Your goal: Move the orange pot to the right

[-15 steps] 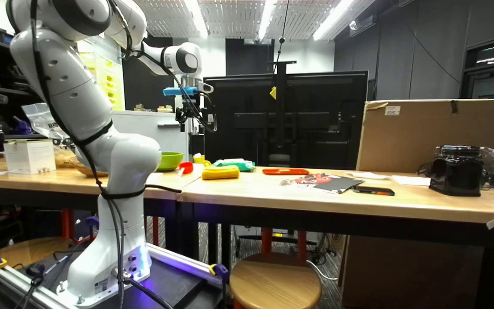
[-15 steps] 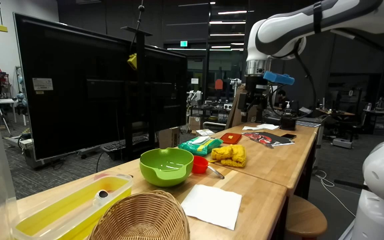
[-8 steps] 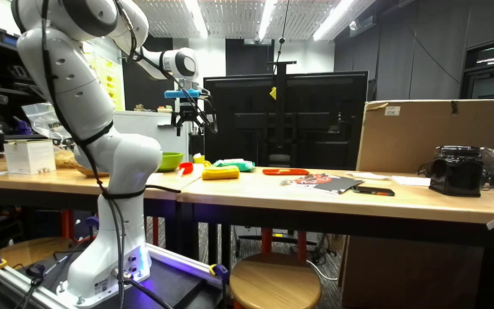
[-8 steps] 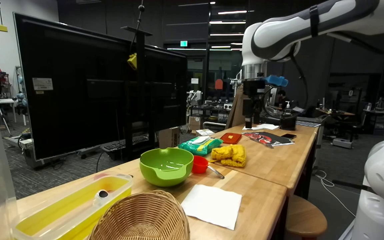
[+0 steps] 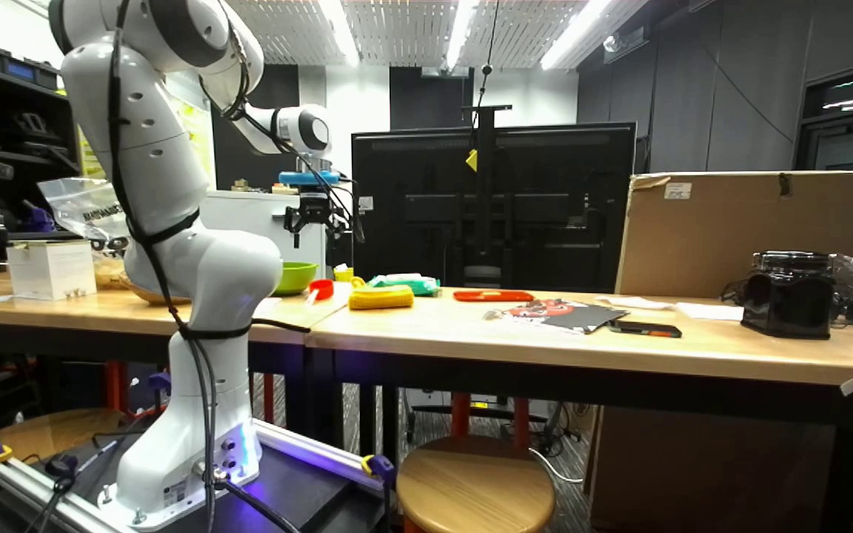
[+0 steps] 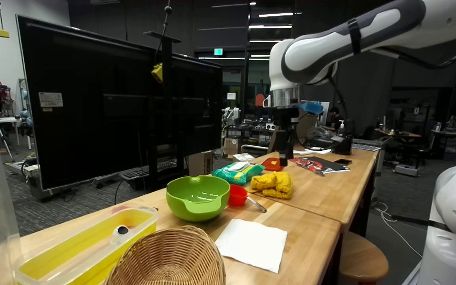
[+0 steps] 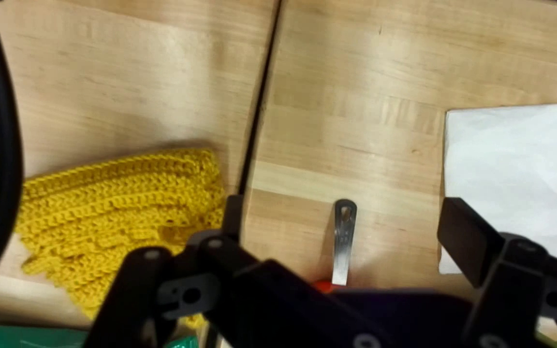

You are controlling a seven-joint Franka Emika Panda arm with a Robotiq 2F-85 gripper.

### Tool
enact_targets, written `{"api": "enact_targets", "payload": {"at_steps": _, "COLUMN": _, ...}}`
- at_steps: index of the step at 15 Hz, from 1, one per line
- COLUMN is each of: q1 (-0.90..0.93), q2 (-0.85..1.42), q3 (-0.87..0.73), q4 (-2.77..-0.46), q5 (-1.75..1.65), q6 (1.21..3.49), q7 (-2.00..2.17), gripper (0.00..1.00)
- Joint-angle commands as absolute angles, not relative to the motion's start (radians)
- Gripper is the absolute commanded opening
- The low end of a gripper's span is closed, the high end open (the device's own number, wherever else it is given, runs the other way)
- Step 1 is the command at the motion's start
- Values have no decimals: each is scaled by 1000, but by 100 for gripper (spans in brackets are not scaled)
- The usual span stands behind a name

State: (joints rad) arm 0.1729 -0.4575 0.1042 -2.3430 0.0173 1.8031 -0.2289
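Observation:
The pot is a small orange-red cup (image 6: 236, 195) with a flat metal handle. It stands on the wooden table beside the green bowl (image 6: 198, 198), and shows in both exterior views (image 5: 320, 289). In the wrist view its metal handle (image 7: 344, 241) lies between the fingers, well below them; most of the cup is hidden by the gripper body, with only a sliver of red rim showing. My gripper (image 7: 349, 229) is open and empty, pointing down. In both exterior views the gripper (image 5: 314, 235) hangs above the table, apart from the cup.
A yellow knitted cloth (image 6: 273, 185) lies close beside the cup, with a green wipes pack (image 6: 238, 172) behind it. A white napkin (image 6: 251, 244), wicker basket (image 6: 168, 257) and yellow container (image 6: 85, 245) are on the near side. A red tray (image 6: 273, 164) and large black screen (image 5: 493, 215) stand farther off.
The arm has lowered and reached farther toward the cup and bowl; the gripper has dropped closer to the table. The cup and the other table things have not moved.

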Motion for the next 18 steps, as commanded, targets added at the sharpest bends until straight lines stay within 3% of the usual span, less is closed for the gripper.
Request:
{"api": "enact_targets", "payload": {"at_steps": 1, "q1": 185, "q2": -378, "q3": 130, "q4": -2311, "q5": 69, "q6": 1914, "q7": -140, "gripper": 100}}
{"api": "enact_targets", "payload": {"at_steps": 8, "q1": 190, "q2": -296, "q3": 172, "q4": -2367, "q5": 196, "q6": 2177, "q7": 79, "gripper": 100}}
{"api": "enact_targets", "payload": {"at_steps": 18, "q1": 216, "q2": -291, "q3": 180, "q4": -2441, "q5": 215, "q6": 2162, "q7": 23, "gripper": 100}}
